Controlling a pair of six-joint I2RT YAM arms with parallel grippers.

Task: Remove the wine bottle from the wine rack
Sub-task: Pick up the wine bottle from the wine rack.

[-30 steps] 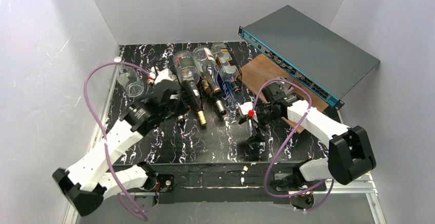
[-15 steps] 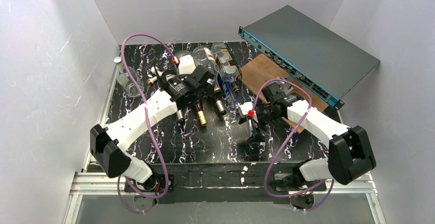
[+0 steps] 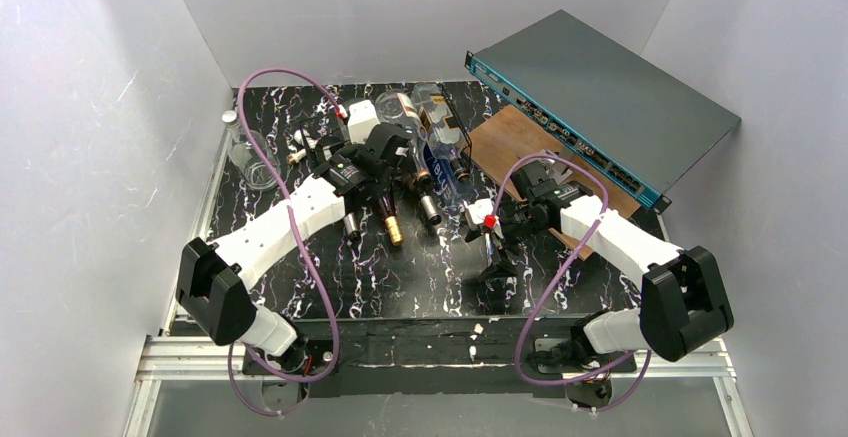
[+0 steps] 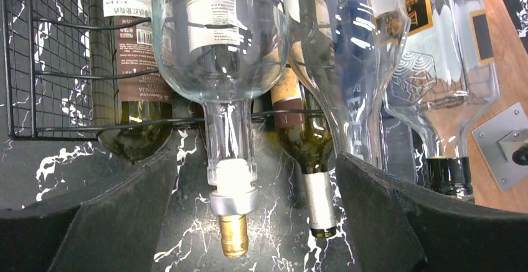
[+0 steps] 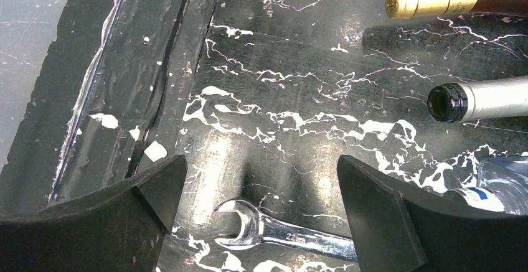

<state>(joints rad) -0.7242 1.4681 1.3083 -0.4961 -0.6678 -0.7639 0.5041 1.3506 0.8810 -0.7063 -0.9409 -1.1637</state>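
The left gripper (image 4: 255, 172) is pictured poised over the wine rack (image 4: 56, 73) in the upper centre of the overhead view, its jaws spread wide and nothing held between them. In the left wrist view a clear wine bottle (image 4: 218, 42) is framed between the two black fingers (image 4: 118, 222). It lies on its side in the wire cradles, its white-stoppered neck pointing toward the bottom of the frame. A dark labelled bottle (image 4: 134, 85) lies just to its left and a green bottle (image 4: 319, 200) with a silver foil neck just to its right. The right gripper (image 5: 261, 172), at centre right of the overhead view, is likewise shown fully open and empty, held above the marbled table (image 5: 299, 66) with a wrench (image 5: 292, 238) lying below it. The wine bottle is judged to be rigid, smooth glass: slippery, breakable and, being apparently empty, fairly light though awkwardly long. The neck, between shoulder and cap collar, is judged the surest place to be gripped, the body looking too broad and too closely flanked. A lift clear of the wires is thought advisable, lest neighbouring bottles be knocked.
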